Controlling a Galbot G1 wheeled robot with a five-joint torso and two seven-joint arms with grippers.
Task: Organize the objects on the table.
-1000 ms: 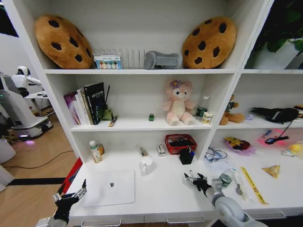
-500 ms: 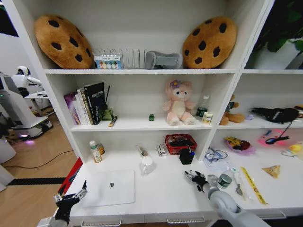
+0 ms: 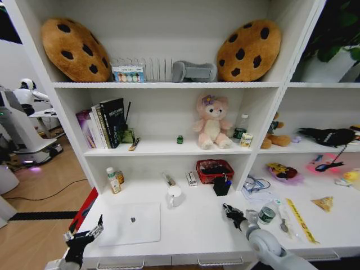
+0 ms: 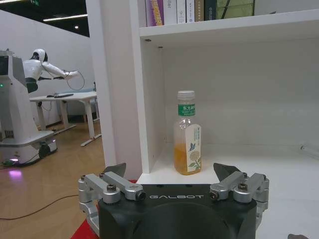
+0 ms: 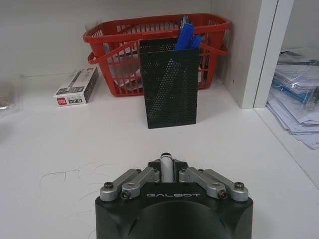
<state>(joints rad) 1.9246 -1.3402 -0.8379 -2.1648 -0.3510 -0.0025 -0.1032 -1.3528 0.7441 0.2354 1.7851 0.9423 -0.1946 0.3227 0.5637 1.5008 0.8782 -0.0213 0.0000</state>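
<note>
The slim white marker pen [image 5: 166, 164] clamped in the right gripper [image 5: 167, 175] shows just its tip; the rest is hidden between the fingers. The tiny dark oblong piece [image 3: 133, 220] on the silver laptop [image 3: 130, 223] is probably too small to identify.

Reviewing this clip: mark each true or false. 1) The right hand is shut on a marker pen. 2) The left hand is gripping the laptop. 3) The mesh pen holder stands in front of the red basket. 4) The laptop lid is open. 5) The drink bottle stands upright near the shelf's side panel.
1) True: the right hand is closed on a slim marker pen.
2) False: the left hand is open, off the table's left corner, apart from the laptop.
3) True: the black mesh pen holder stands before the red basket.
4) False: the laptop lies closed and flat.
5) True: the drink bottle stands upright by the panel.
</note>
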